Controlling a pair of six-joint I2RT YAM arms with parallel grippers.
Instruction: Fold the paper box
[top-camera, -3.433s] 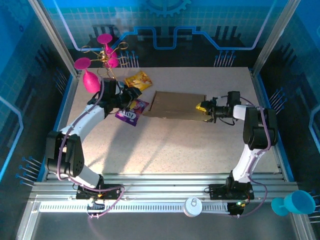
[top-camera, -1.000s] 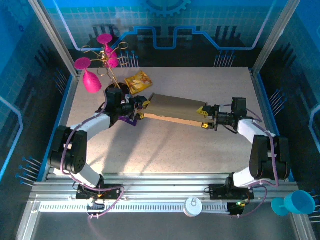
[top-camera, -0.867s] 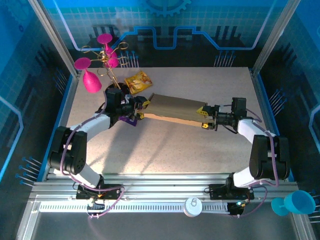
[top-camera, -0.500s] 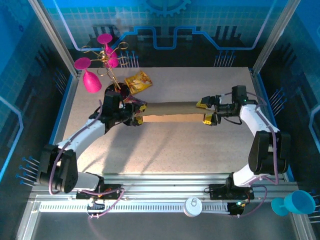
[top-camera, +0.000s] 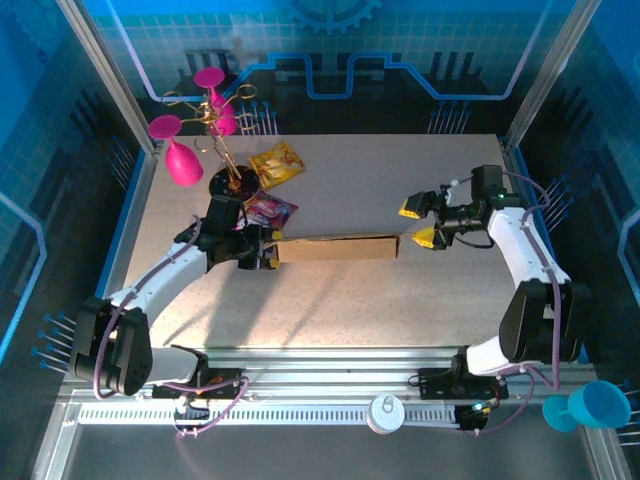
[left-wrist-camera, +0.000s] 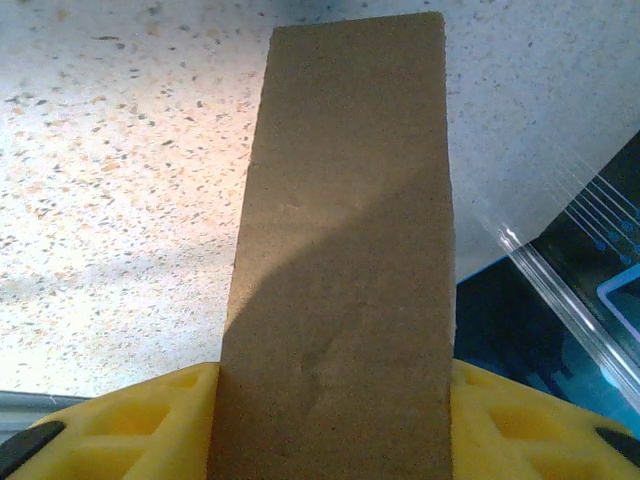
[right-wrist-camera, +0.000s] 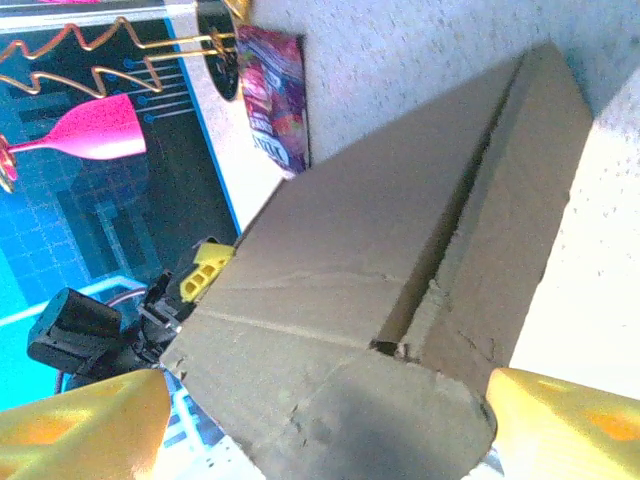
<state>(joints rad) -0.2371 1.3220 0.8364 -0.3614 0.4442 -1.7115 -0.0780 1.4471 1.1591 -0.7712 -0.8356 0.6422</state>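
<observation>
The left gripper (top-camera: 270, 252) clamps the paper box (top-camera: 340, 247), the right gripper (top-camera: 419, 222) stands open; purple packet (top-camera: 272, 209) lettering blurred

The paper box (top-camera: 335, 247) is plain brown corrugated cardboard, matt and faintly fibrous, with pressed score lines and a ragged edge at one fold. Under it the table (top-camera: 340, 300) is smooth and stone-speckled, with a dull sheen. Beyond the box's left end, the purple packet (top-camera: 268, 210) and the yellow packet (top-camera: 277, 162) are glossy printed film. The fingers (left-wrist-camera: 130, 420) of the left gripper (top-camera: 272, 251), at that same end, are matt yellow moulded plastic. Farther beyond that end, the pink glass (top-camera: 183, 162) looks like smooth plastic.
</observation>
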